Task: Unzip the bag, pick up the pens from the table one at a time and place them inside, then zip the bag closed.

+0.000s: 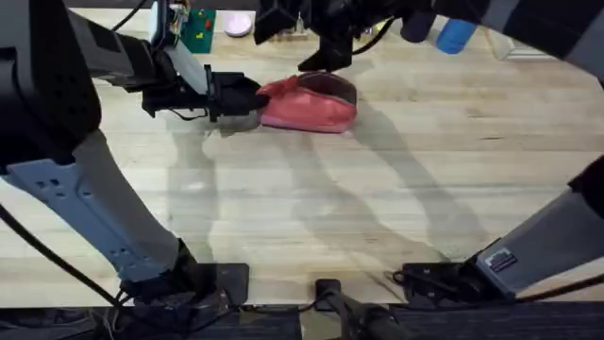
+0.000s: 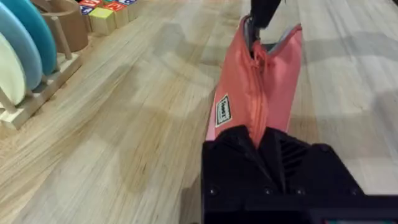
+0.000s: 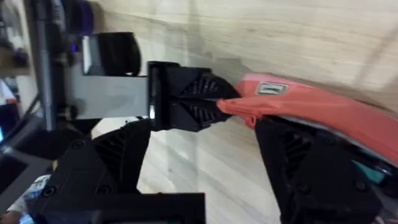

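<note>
Toward the far middle of the tabletop [image 1: 396, 189] lies the bag [image 1: 311, 106], its mouth gaping at the right end with something teal inside. I have my left gripper [image 1: 247, 96] clamped on the bag's left end, jaws shut on the fabric. My right gripper [image 1: 326, 59] hangs over the open end; its jaws are wide open. I judge zipping comes next: I should keep the left anchor taut and pull the slider straight along the zipper [image 2: 257, 93].

Both arms black with pale grey link plates, screw holes showing, black cables trailing. Left gripper [image 1: 247, 95] matte black, ribbed triangular fingers [image 3: 193, 93]. Right gripper [image 3: 242, 174] black, chunky, ribbed too.
</note>
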